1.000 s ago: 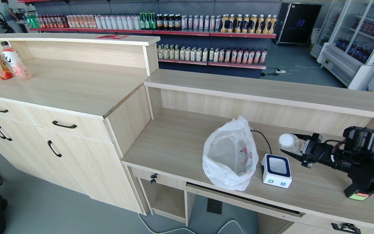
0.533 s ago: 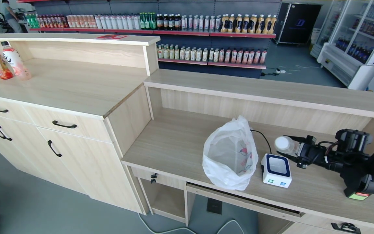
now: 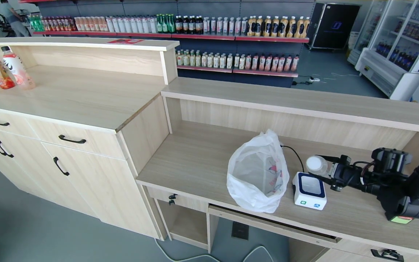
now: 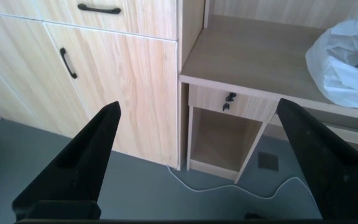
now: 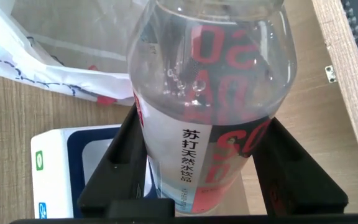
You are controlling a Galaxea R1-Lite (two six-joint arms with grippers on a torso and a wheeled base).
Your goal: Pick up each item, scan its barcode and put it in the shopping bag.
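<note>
Lowered since earlier: right gripper (image 3: 325,168), clamped on bottle (image 3: 316,164), just beside scanner (image 3: 309,190); left gripper (image 4: 197,106) fingers apart.

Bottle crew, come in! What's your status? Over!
Right claw shut on the clear drink bottle, at the scanner. Left claw open, holding nothing. Shopping bag open beside scanner, nothing blocking.

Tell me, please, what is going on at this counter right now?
The robot is checking out a drink. Its right hand is shut on a clear bottle, held on its side close by the white scanner on the lower counter. The open plastic bag stands next to the scanner, and the bottle is not yet in it. The left hand hangs open above the floor.
</note>
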